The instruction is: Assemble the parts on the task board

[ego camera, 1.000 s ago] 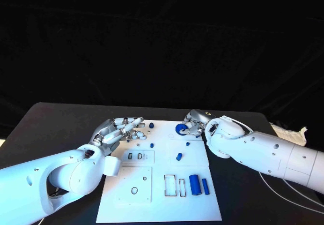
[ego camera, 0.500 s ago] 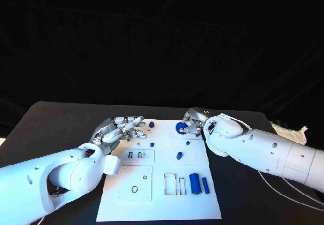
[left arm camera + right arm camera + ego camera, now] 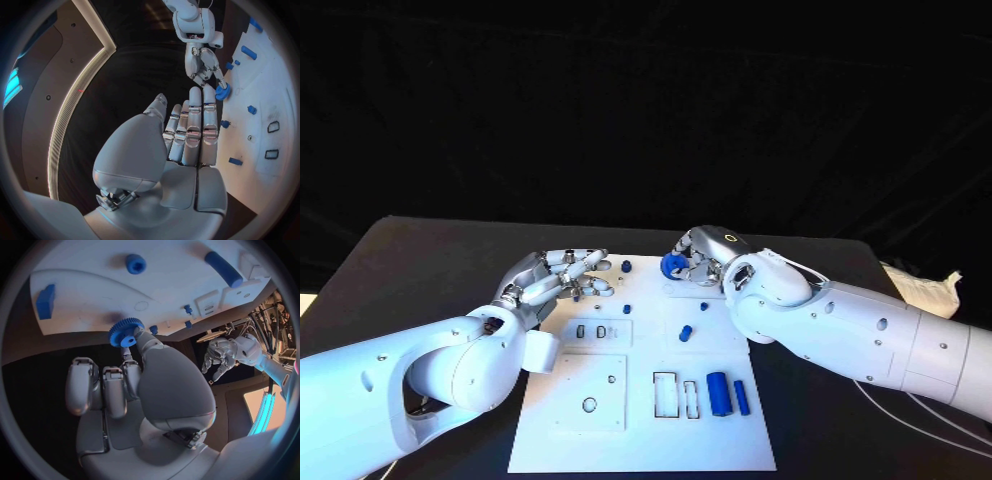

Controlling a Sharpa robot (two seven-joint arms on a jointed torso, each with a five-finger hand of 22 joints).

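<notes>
The white task board (image 3: 646, 430) lies in the middle of the black table. My right hand (image 3: 701, 256) hovers over the board's far edge and pinches a blue gear (image 3: 674, 265) between thumb and a finger; the right wrist view shows the gear (image 3: 125, 333) at the fingertips just above the board (image 3: 81, 285). My left hand (image 3: 561, 277) sits at the board's far left corner, fingers extended and apart, holding nothing. In the left wrist view the left hand (image 3: 187, 137) stretches toward the right hand (image 3: 202, 62) and its gear (image 3: 222, 91).
Loose blue parts lie on the board: a thick cylinder (image 3: 717, 393) and a thin bar (image 3: 740, 397) beside rectangular slots (image 3: 665, 393), a small peg (image 3: 684, 333), another peg (image 3: 626, 266). A crumpled white sheet (image 3: 923, 290) lies at the table's right edge.
My right hand has carried the blue gear a little to the left along the board's far edge. The left hand has stayed where it was.
</notes>
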